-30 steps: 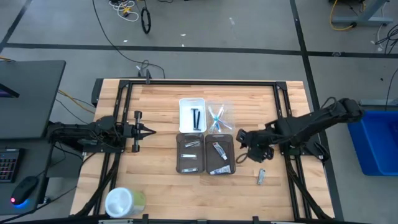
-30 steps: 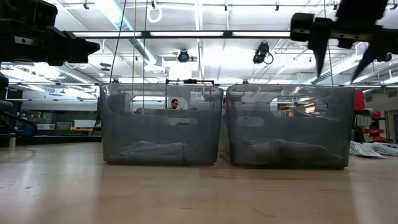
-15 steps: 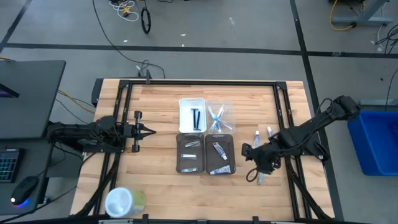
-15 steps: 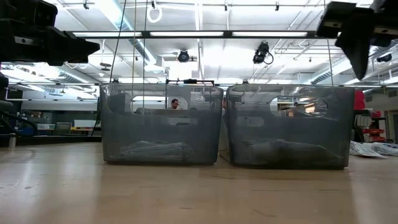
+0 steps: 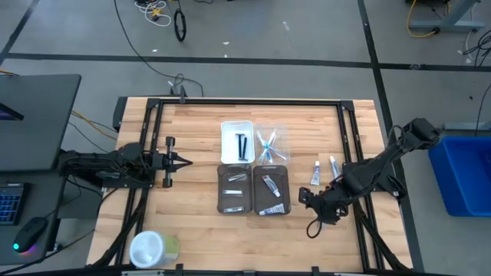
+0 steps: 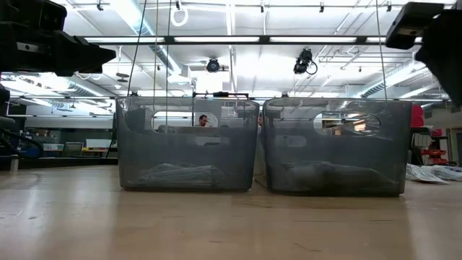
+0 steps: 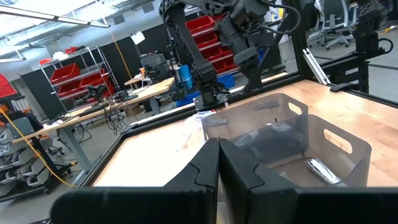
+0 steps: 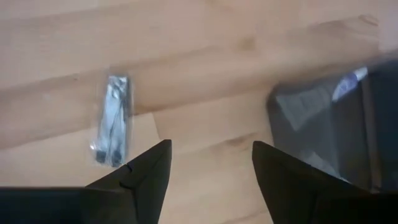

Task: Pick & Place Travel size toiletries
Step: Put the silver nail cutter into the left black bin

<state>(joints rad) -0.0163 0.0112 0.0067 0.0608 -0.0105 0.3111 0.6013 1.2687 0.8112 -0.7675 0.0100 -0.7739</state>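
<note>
A small silvery packet [image 8: 114,119] lies flat on the wood, seen only in the right wrist view. My right gripper [image 8: 211,168] hovers above the table beside it, open, pointing steeply down, with nothing between its fingers. In the high view that gripper [image 5: 316,215] stands right of the grey trays and covers the packet. Two small white tubes [image 5: 315,172] [image 5: 334,163] lie on the table farther back. Black sticks lie in the white tray [image 5: 237,130], toothbrushes in the clear tray [image 5: 271,146]. My left gripper [image 5: 182,161] waits shut at the table's left.
Two grey trays [image 5: 235,201] [image 5: 271,201] with small items sit mid-table, and they stand as tall walls in the low view [image 6: 188,144] [image 6: 336,144]. A round white-and-green container [image 5: 153,248] stands at the near left. Bare wood lies around the right gripper.
My right gripper has swung from beside the right grey tray toward the table's near edge and sunk a little, rolling as it went. It now stands over the spot where the silvery packet lay. The two white tubes behind it have come into view.
</note>
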